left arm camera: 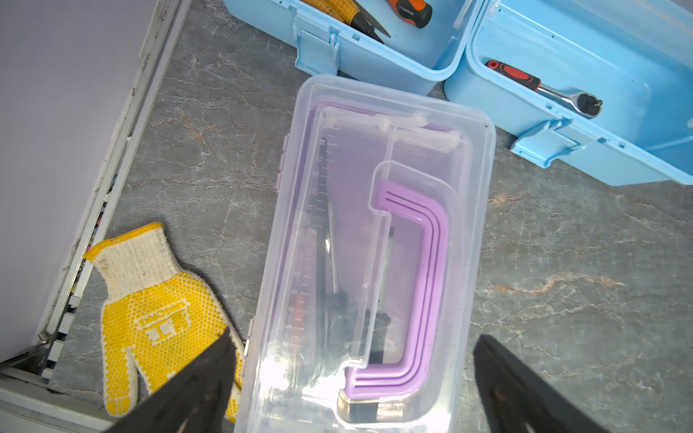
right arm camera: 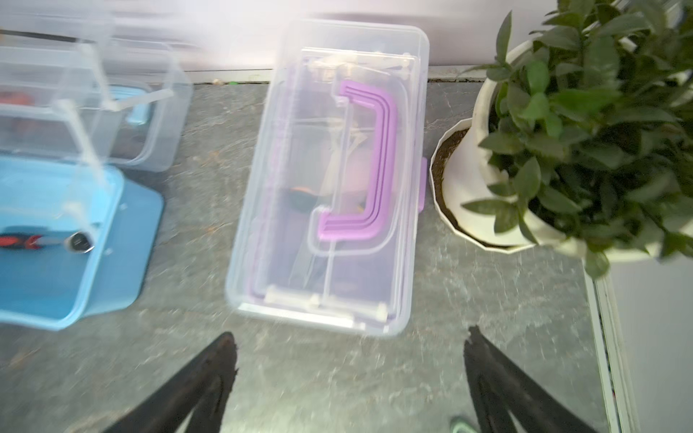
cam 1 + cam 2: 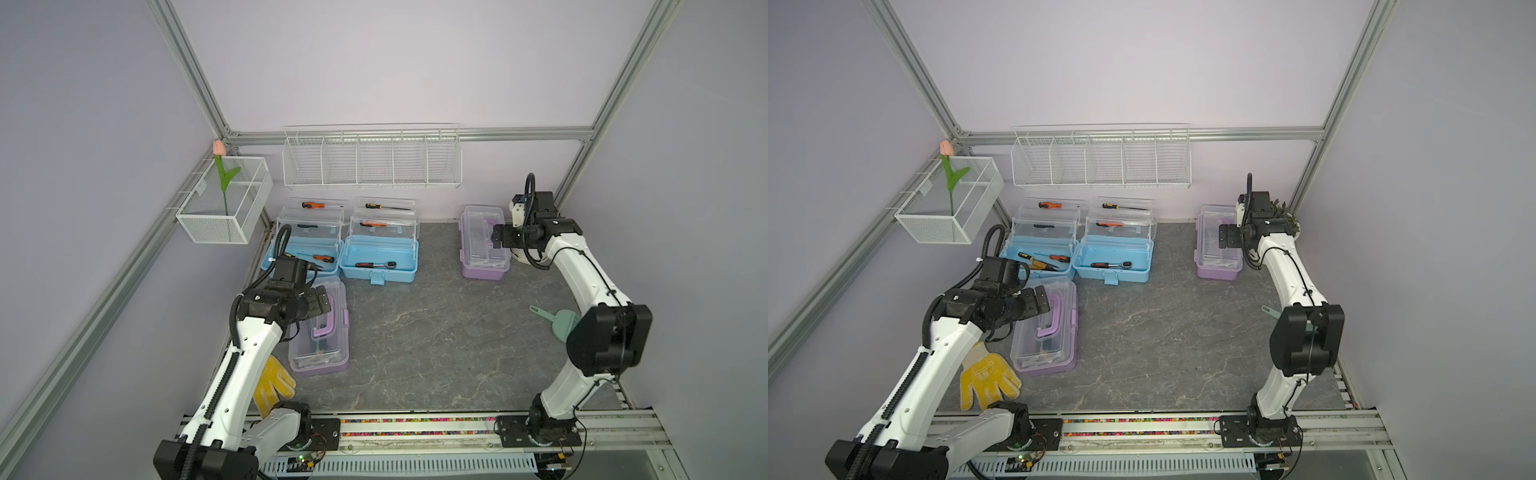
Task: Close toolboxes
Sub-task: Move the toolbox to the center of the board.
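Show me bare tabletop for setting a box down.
Bare: the middle of the table, between the left purple toolbox, the right purple toolbox and the front rail. Crowded: back left, two open blue toolboxes side by side.

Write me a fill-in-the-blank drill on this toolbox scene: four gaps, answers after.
1. The two open toolboxes are ___ in colour.
2. The glove with the white cuff is ___.
3. The potted plant stands next to a ___ toolbox.
4. The left gripper and right gripper both have their fingers ___.

Missing words: blue; yellow; purple; open.
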{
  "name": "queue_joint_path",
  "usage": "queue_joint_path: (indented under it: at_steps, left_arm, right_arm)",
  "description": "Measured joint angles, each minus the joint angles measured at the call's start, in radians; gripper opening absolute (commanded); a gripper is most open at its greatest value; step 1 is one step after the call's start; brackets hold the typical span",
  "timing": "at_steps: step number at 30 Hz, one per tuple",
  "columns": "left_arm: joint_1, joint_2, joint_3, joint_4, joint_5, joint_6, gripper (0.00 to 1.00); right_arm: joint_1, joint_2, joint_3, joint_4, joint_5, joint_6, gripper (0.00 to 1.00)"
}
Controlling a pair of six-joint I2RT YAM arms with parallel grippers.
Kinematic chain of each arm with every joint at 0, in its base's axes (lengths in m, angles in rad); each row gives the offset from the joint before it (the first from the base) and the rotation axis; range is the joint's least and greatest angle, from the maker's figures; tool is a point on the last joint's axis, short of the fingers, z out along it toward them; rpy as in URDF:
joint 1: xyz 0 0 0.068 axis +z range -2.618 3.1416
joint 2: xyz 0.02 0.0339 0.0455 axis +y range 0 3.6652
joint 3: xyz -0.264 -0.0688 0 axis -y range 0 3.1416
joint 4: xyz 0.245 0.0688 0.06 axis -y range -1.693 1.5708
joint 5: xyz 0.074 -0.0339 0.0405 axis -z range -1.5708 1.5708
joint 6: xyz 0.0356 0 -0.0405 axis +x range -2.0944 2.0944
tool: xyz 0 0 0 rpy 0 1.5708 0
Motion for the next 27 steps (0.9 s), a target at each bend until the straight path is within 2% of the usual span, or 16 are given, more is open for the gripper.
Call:
queue_joint_path:
  at_steps: [4, 10, 16, 23, 27]
  left_arm:
    - [0.058, 0.051, 0.000, 0.001, 0.005, 0.014, 1.00]
    - [0.077, 0.156, 0.001, -0.005, 0.042, 0.039, 1.00]
    - [0.084, 0.224, 0.002, -0.014, 0.069, 0.046, 1.00]
    - [0.092, 0.239, 0.000, -0.022, 0.091, 0.046, 0.87]
    - [0.075, 0.227, -0.036, 0.004, 0.112, 0.041, 0.82]
  right_arm:
    - [0.054, -0.209, -0.220, 0.008, -0.052, 0.078, 0.98]
    - [0.097, -0.370, -0.479, 0.003, -0.132, 0.189, 0.99]
    - [0.106, -0.514, -0.538, -0.013, -0.169, 0.237, 1.00]
    - [0.106, -0.581, -0.570, -0.015, -0.193, 0.252, 1.00]
    - [0.106, -0.581, -0.587, -0.023, -0.200, 0.258, 0.96]
